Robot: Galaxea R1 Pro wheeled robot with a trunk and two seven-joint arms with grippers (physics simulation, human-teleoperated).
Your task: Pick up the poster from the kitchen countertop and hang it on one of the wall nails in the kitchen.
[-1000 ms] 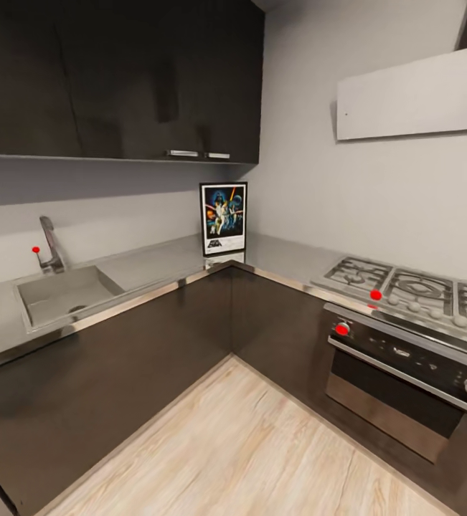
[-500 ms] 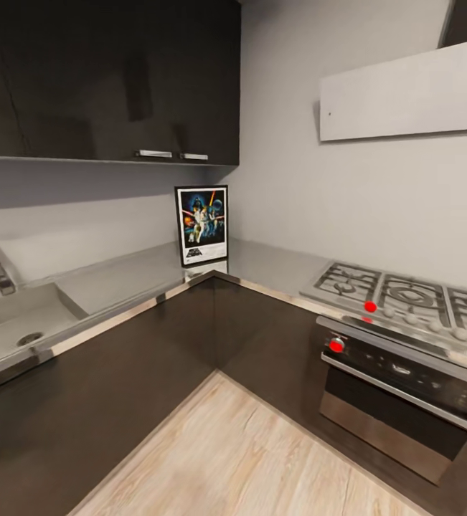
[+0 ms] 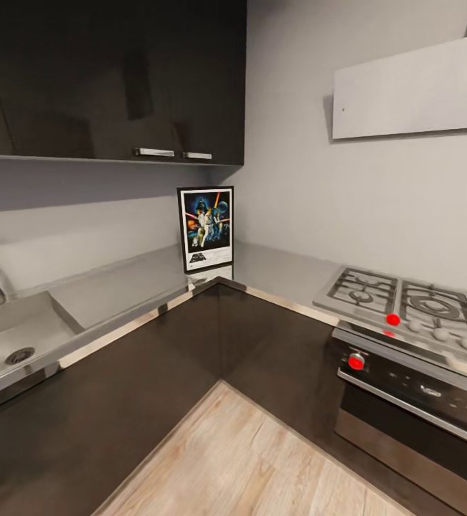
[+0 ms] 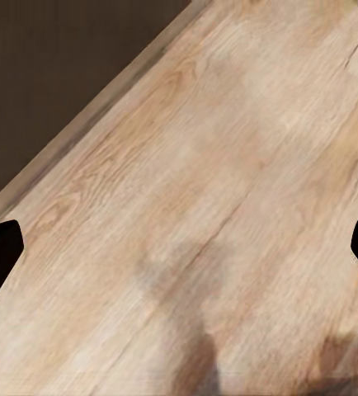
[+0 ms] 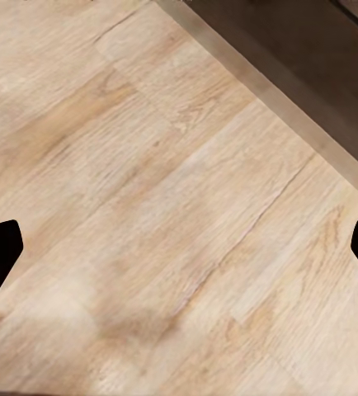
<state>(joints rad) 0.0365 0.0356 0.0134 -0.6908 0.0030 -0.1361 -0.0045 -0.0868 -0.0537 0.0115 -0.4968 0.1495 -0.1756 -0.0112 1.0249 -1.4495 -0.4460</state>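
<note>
- Since half a second ago my whole view has swung a little, so that is the camera moving; the poster (image 3: 206, 228) stands in the same corner spot.
- From the head view, the poster sits at about 11 o'clock from the middle of my picture, well apart from me.
- It stands on the kitchen countertop (image 3: 118, 283), my tabletop, right in the back corner where the two walls meet.
- It looks to lean against the wall, under the dark wall cabinets (image 3: 111, 79).
- Its long side runs up and down, so it stands tall. Its picture side faces out toward me, with the logo at the bottom.
- The left claw (image 4: 179, 247) is wide open with nothing in it, over the wood floor (image 4: 195, 214).
- The right claw (image 5: 179, 247) is wide open too, and grips nothing.
- I think the job has hardly begun. The poster is not picked up yet.
- Left to do: get close, grab the poster, find a wall nail, and hang it. I cannot make out a nail for sure.
- The gas hob (image 3: 412, 301) is at 4 o'clock, and the sink (image 3: 11, 337) at 8 o'clock.
</note>
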